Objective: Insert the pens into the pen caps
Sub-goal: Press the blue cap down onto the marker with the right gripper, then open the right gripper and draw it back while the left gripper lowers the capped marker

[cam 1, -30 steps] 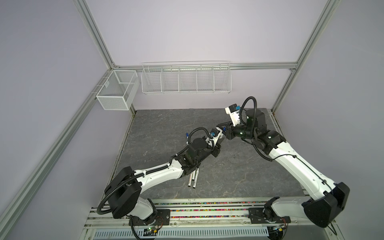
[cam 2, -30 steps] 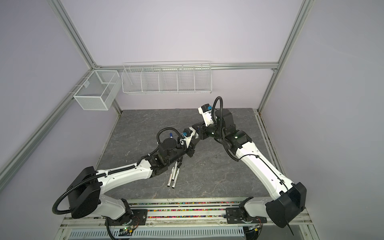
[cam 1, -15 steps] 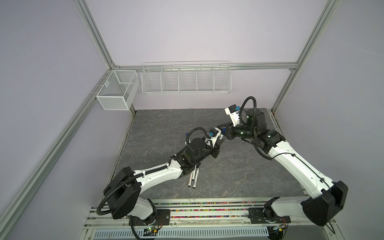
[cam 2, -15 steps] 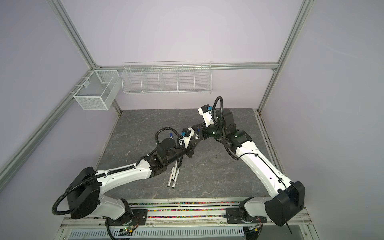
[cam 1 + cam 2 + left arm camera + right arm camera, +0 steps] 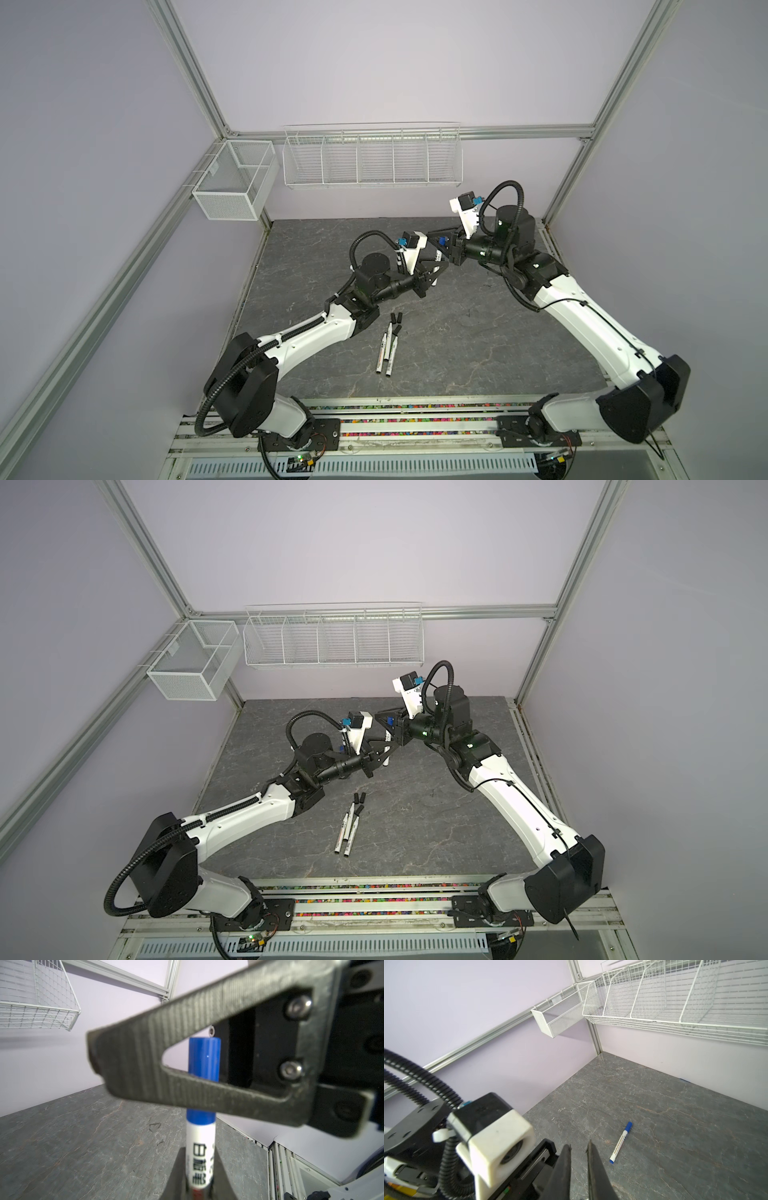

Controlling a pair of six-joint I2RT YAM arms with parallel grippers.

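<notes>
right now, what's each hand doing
left hand: closed, holding the pen by its white barrel
right hand: closed on the blue cap at that pen's end

Robotics lab test cell: aluminium-profile frame (image 5: 191, 68), plain lilac panels (image 5: 374, 62), wall-hung wire baskets (image 5: 372, 162).

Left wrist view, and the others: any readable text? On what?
"白板笔": black print on the held pen, below the blue cap; lower characters blurred.
Capped pen, right wrist view: print too small to read.
Loose pens, both top views: print too small.
</notes>
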